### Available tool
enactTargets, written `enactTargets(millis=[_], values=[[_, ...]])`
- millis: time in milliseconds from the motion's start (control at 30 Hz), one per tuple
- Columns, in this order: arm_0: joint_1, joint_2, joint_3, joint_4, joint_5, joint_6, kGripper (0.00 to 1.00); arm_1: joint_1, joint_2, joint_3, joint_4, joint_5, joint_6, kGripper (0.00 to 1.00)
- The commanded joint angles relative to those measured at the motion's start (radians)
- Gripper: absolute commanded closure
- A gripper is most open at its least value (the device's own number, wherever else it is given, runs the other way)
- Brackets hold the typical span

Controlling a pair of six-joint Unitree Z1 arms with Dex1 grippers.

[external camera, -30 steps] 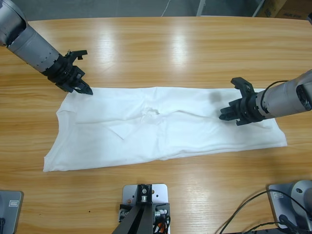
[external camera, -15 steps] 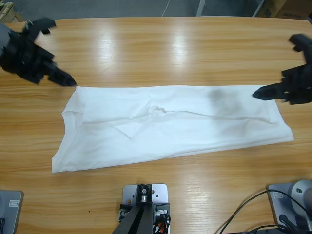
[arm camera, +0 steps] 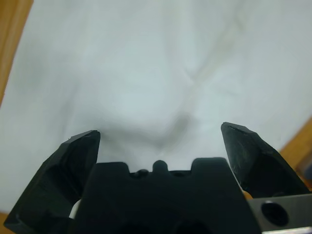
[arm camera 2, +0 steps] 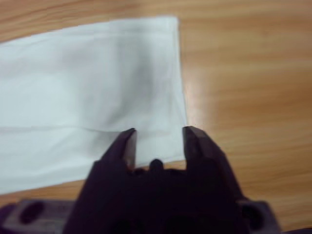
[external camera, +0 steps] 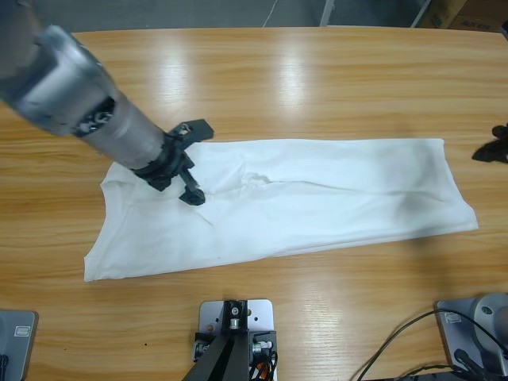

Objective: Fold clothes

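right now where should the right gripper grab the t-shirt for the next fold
Probably the far corner of the hem end of the T-shirt, near. The shirt lies flat in a long band and that corner is a clean free edge beside the right gripper. Come in low from the bare table side and pinch the edge.

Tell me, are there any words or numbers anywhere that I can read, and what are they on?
None can be read. The shirt looks plain white in every view, with no readable print or label. The table carries no marks. A box at the far edge is too cut off and blurred to read.
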State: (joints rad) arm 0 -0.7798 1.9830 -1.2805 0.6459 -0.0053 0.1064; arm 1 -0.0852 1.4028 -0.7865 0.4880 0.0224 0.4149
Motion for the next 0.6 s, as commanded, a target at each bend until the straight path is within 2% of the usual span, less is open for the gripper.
enactTargets(millis=[33,267,467,600], values=[[0.004,0.104,-0.026,-0.017,0.013,0.022,0.036,-0.121,0.167,0.113,-0.143,0.111,0.067,0.731],[0.005,0.103,-0.029,-0.017,0.012,0.010,0.041,-0.202,0.263,0.146,-0.218,0.186,0.048,0.731],[0.005,0.102,-0.028,-0.017,0.009,0.007,0.041,-0.206,0.283,0.162,-0.249,0.218,0.041,0.740],[0.006,0.103,-0.029,-0.019,0.005,0.006,0.041,-0.207,0.296,0.164,-0.255,0.218,0.038,0.782]])
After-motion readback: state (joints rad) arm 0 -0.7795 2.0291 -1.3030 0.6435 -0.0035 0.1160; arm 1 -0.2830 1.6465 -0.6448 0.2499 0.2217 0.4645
